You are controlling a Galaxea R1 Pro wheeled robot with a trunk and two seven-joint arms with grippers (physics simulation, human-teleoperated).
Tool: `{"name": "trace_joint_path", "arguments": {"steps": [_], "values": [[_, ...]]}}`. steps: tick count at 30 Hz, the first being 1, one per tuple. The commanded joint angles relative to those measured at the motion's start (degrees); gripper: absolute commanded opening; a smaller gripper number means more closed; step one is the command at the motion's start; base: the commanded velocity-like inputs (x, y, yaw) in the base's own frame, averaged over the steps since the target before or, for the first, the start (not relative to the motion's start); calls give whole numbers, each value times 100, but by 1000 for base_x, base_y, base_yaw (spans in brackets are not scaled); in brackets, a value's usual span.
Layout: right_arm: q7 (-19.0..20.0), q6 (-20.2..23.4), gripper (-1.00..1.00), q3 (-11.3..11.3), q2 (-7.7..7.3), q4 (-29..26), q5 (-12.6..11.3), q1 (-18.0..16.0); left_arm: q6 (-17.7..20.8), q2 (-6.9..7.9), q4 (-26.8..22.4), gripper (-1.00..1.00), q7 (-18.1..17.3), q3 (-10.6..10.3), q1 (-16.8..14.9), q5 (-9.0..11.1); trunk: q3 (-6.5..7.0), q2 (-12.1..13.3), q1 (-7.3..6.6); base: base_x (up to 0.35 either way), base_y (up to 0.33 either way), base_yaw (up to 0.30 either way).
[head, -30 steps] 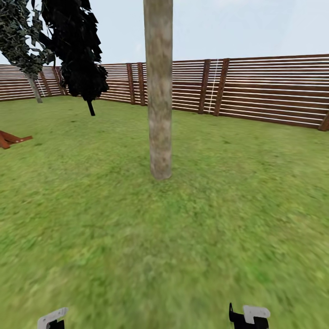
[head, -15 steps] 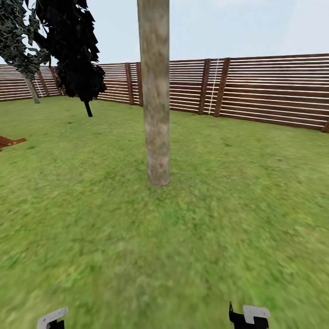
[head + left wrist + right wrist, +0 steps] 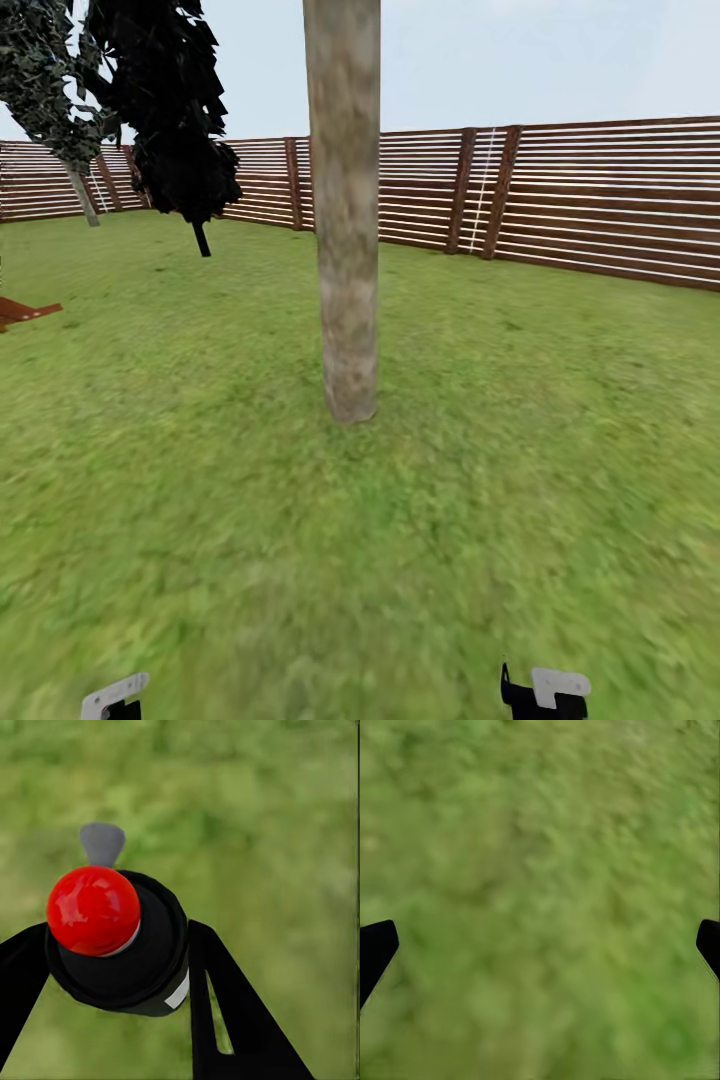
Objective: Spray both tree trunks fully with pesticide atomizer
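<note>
My left gripper (image 3: 112, 967) had its two black fingers (image 3: 225, 1012) closed around the pesticide atomizer (image 3: 124, 945), one on each side of the dark round body. In the left wrist view I looked straight down onto its glossy red cap (image 3: 93, 910), so its long axis ran along the fingers, and the small grey nozzle (image 3: 102, 842) stuck out sideways from under the cap over blurred grass. Exactly which way that nozzle faced in the garden I could not tell from this view.

My right gripper (image 3: 540, 945) was spread wide and empty, only the dark fingertips (image 3: 375, 949) showing at the edges over lawn (image 3: 540, 870).

Further out, in the head view, both grippers sat low at the near edge, the left gripper (image 3: 115, 697) to the left, the right gripper (image 3: 545, 692) to the right. The tree trunk (image 3: 345, 220) stood upright ahead and slightly left of centre, well apart from both, a little more on the loaded arm's side. I judged the next move was to keep driving closer to the trunk, with both arms held as they were. Beyond were a black cone-shaped tree (image 3: 170, 110) far left, a second pale trunk (image 3: 85, 197) behind it, and the slatted fence (image 3: 600, 200)
</note>
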Motion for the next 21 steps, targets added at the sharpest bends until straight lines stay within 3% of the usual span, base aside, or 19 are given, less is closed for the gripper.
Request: {"name": "trace_joint_path", "arguments": {"steps": [1,21], "values": [[-28,-13,100,-29,-1,8,61,-4,-21,0,6,-100,-23,51,-5,-54,-5,-2,3,340,-79,36],[-28,-21,100,-29,-31,8,61,-4,-21,2,6,-100,-23,51,-5,-51,-5,-2,3,340,-79,2]]}}
